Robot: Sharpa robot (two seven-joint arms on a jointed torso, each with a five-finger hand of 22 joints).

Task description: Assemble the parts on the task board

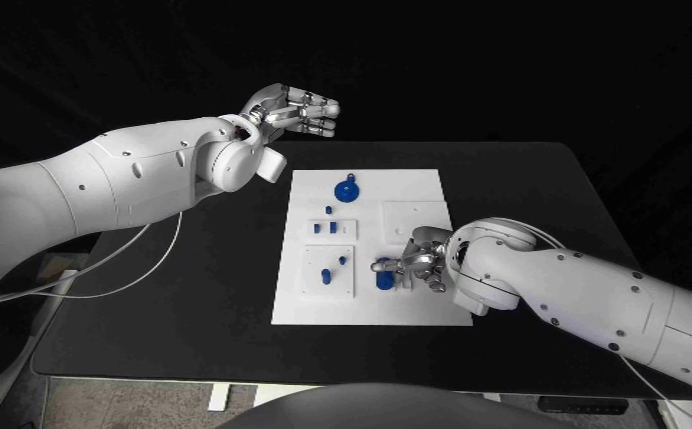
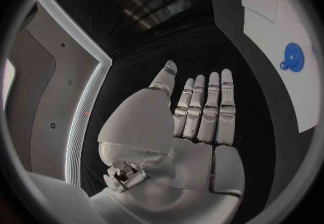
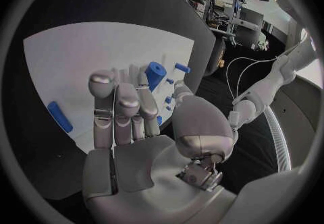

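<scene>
Right silver hand low over the near right part of the white rectangular task board, fingers at a blue cylindrical part; grip can't be confirmed; left silver hand empty, fingers apart, raised beyond the black tabletop; round blue disc part near the board's far edge.

- Head view: dim all round, black past the table; the white task board is the brightest patch, at centre.
- Soft light from overhead, faint shadows, no harsh glare.
- Wrist views: fisheye bending straight edges, dark frame all round; bright room at 1 o'clock in the right one.
</scene>
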